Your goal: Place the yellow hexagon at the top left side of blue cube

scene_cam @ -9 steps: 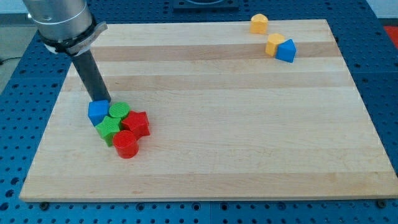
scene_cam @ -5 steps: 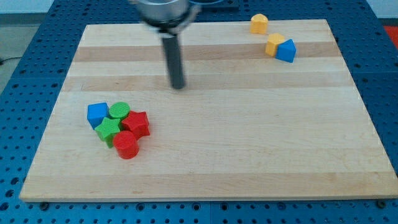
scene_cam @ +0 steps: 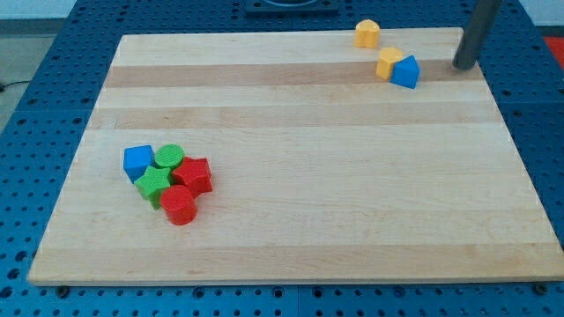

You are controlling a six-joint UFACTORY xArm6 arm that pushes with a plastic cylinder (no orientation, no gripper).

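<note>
Eight small coloured blocks are being carried by the pale wooden desk [scene_cam: 300, 176]. Two are yellow, two blue, two green and two red.

Near the view's top right, a yellow block with a rounded top is sitting close to the desk's far edge. Just below it and slightly to the right, a second yellow block [scene_cam: 389, 62] of hexagon-like shape is being touched on its right side by a blue wedge-like block [scene_cam: 406, 71].

At the view's left, five blocks are being kept in a tight cluster. A blue cube [scene_cam: 137, 162] is lying at the cluster's upper left, with a green cylinder [scene_cam: 169, 158] touching its right side. A green star-shaped block [scene_cam: 154, 185] is sitting below these two, a red star-shaped block [scene_cam: 195, 175] is lying to the right, and a red cylinder [scene_cam: 179, 204] is placed at the bottom.

No fingers are being carried by this arm, so nothing is being grasped or held. Only a dark rod is being shown, and my tip [scene_cam: 462, 66] is resting at the view's top right edge, right of the blue wedge-like block and apart from it. No block is being touched by it. The yellow hexagon-like block is lying well apart from the blue cube, across the desk.
</note>
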